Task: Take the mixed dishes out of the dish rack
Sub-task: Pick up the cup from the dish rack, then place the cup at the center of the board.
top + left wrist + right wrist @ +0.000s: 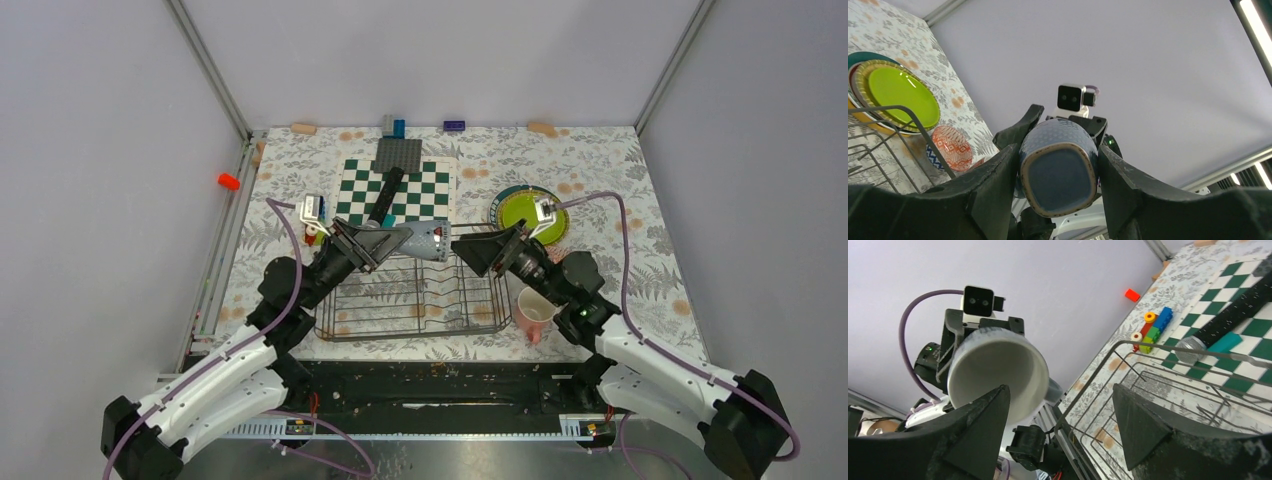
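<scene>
1. The left gripper (400,243) has its 2 fingers clamped on the small grey cup (428,241); the cup lies on its side above the far edge of the dish rack (415,300), its base towards the left wrist camera.
2. The right gripper (468,256) faces the cup's open mouth, fingers apart and gripping nothing; whether they touch the rim cannot be told.
3. The pink mug (533,315) stands just right of the rack; the lime-green plate (522,211) tops a stack farther back, with the patterned bowl (950,147) near it.
4. The checkered board (420,190) lies beyond the rack.

Glossy glazed grey cup (1058,165), dark metal-wire dish rack (412,297), matt black plastic fingers (993,192)
</scene>
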You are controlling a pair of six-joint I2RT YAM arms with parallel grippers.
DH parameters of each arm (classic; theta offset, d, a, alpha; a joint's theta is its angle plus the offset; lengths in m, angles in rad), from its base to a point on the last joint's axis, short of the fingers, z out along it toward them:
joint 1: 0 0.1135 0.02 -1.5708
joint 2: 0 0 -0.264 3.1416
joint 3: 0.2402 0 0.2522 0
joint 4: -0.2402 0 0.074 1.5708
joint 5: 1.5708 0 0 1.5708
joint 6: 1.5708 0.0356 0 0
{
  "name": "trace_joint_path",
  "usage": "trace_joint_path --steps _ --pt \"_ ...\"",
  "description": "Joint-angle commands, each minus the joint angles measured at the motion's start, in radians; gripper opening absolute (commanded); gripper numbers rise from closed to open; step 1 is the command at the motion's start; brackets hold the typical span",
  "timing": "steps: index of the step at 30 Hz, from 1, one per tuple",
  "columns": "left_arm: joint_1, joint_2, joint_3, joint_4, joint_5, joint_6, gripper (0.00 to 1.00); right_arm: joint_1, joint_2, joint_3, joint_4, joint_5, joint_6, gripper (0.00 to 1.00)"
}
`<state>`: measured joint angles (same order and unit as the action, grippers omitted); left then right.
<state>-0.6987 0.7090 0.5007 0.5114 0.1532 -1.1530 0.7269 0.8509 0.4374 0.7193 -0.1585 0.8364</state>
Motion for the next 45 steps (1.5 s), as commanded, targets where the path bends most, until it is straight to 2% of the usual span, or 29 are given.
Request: trace_joint_path --steps 1,5,11,15,19,22,24,27,28,33,35,40,45 --pt "0.004 0.009 0.024 0.153 0.063 -0.037 0.0 0.007 0.065 0.102 0.101 -0.128 0.017 0.8" --pt "0.004 0.026 0.025 0.18 0.091 -0.053 0.0 0.007 0.13 0.134 0.166 -0.186 0.049 0.71" --pt "0.004 0.038 0.018 0.217 0.106 -0.067 0.0 0.008 0.185 0.16 0.221 -0.24 0.089 0.51" --pt "0.004 0.042 0.01 0.206 0.094 -0.065 0.0 0.007 0.197 0.161 0.263 -0.273 0.108 0.29" --pt "0.004 0.05 0.005 0.211 0.092 -0.068 0.02 0.007 0.183 0.158 0.26 -0.284 0.112 0.0" --pt "0.004 0.055 0.004 0.206 0.08 -0.065 0.25 0.006 0.15 0.15 0.214 -0.267 0.09 0.0" --pt "0.004 0.053 0.002 0.187 0.062 -0.055 0.46 0.007 0.113 0.135 0.182 -0.241 0.07 0.0" --pt "0.004 0.045 0.001 0.129 0.023 -0.03 0.93 0.007 0.038 0.13 0.049 -0.169 0.01 0.0" --pt "0.004 0.041 0.001 0.107 0.007 -0.021 0.98 0.008 0.01 0.134 -0.019 -0.137 -0.018 0.0" --pt "0.004 0.01 0.002 -0.006 -0.076 0.029 0.99 0.006 -0.116 0.141 -0.26 -0.011 -0.103 0.0" --pt "0.005 -0.011 0.015 -0.097 -0.118 0.052 0.99 0.005 -0.159 0.17 -0.385 0.058 -0.146 0.0" --pt "0.004 -0.091 0.026 -0.272 -0.275 0.132 0.99 0.006 -0.217 0.279 -0.753 0.319 -0.241 0.0" --pt "0.004 -0.174 0.006 -0.373 -0.402 0.217 0.99 0.002 -0.163 0.43 -1.144 0.641 -0.256 0.0"
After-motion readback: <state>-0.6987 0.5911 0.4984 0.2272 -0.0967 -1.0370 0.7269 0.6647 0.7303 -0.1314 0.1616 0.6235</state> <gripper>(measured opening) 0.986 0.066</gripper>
